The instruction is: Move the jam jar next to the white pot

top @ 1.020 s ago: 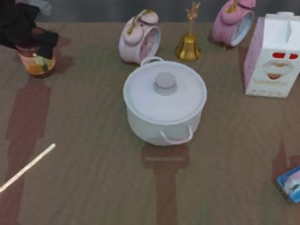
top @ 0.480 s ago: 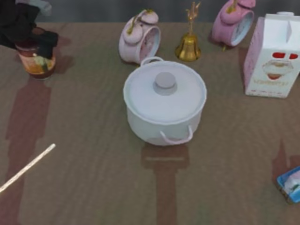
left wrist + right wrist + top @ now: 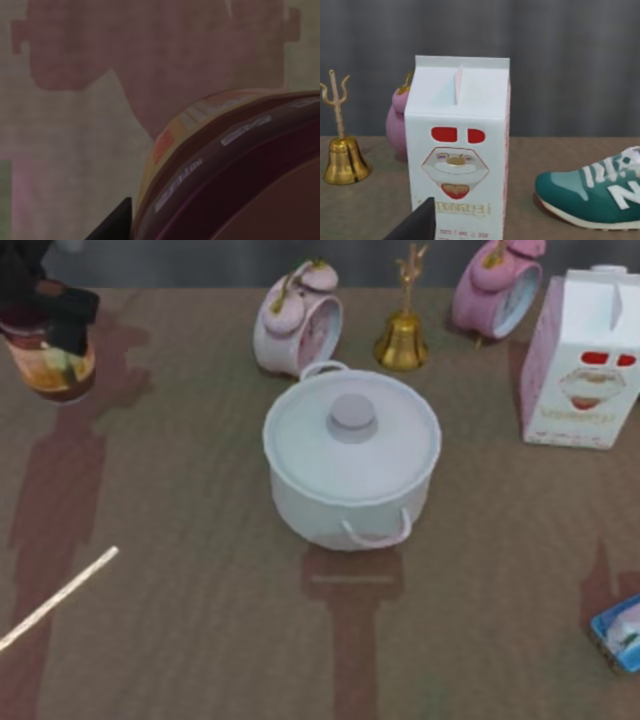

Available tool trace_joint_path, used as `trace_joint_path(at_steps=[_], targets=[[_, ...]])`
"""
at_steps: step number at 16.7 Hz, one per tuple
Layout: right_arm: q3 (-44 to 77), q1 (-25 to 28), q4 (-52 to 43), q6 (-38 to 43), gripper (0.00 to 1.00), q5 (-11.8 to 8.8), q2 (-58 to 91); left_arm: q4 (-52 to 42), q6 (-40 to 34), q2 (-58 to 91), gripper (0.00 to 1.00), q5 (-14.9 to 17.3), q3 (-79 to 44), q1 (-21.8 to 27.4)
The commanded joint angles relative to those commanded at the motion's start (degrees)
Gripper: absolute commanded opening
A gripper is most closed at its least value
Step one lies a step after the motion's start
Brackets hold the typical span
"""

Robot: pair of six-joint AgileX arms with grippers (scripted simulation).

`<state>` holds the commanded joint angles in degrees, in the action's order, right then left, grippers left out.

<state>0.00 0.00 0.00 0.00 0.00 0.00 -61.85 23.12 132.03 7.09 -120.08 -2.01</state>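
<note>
The jam jar [image 3: 48,368], with dark jam and a yellow-orange label, hangs above the table's far left corner. My left gripper [image 3: 45,312] is shut on its lid from above. In the left wrist view the jam jar [image 3: 225,165] fills the near corner, with the table's shadow far below it. The white pot [image 3: 351,455], with its lid and grey knob on, stands in the middle of the table, well to the right of the jar. My right arm is parked off the top view at the right.
Two pink alarm clocks [image 3: 298,322] [image 3: 497,285] and a brass bell [image 3: 402,335] stand behind the pot. A white-pink carton [image 3: 580,360] stands at the far right and a white stick [image 3: 58,598] lies front left. A teal shoe [image 3: 592,192] lies beside the carton.
The left gripper has lifted the jam jar off the table. Jar and gripper have shifted toward the top view's left and far edge.
</note>
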Motion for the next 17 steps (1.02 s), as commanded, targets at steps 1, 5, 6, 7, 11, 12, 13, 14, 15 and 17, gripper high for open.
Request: trace_joint_path(at_steps=[1,5,6,7,11,12,13,14,15,17], targets=[[0.0,0.0,0.0,0.0,1.0,0.0,0.0,-0.1,0.0,-3.6,0.0,0.0,3.5,-0.2],[0.0,0.0,0.0,0.0,1.0,0.0,0.0,-0.6,0.2,-12.4,0.0,-0.1,12.2,-0.9],[0.0,0.0,0.0,0.0,1.0,0.0,0.0,-0.6,0.2,-13.1,0.0,-0.1,12.9,-1.0],[0.0,0.0,0.0,0.0,1.0,0.0,0.0,-0.6,0.2,-13.2,0.0,-0.1,13.0,-1.0],[0.0,0.0,0.0,0.0,1.0,0.0,0.0,-0.5,0.2,-13.1,0.0,-0.1,12.8,-0.6],[0.0,0.0,0.0,0.0,1.0,0.0,0.0,-0.2,-0.5,-13.2,0.0,-0.4,13.3,-0.2],[0.0,0.0,0.0,0.0,1.0,0.0,0.0,0.3,-1.8,-13.5,0.0,-0.8,14.1,0.6],[0.0,0.0,0.0,0.0,1.0,0.0,0.0,1.1,-3.7,-14.0,0.0,-1.5,15.3,1.6],[0.0,0.0,0.0,0.0,1.0,0.0,0.0,2.0,-6.1,-14.5,0.0,-2.2,16.8,3.0],[0.0,0.0,0.0,0.0,1.0,0.0,0.0,4.4,-12.4,-15.9,0.0,-4.1,20.6,6.3]])
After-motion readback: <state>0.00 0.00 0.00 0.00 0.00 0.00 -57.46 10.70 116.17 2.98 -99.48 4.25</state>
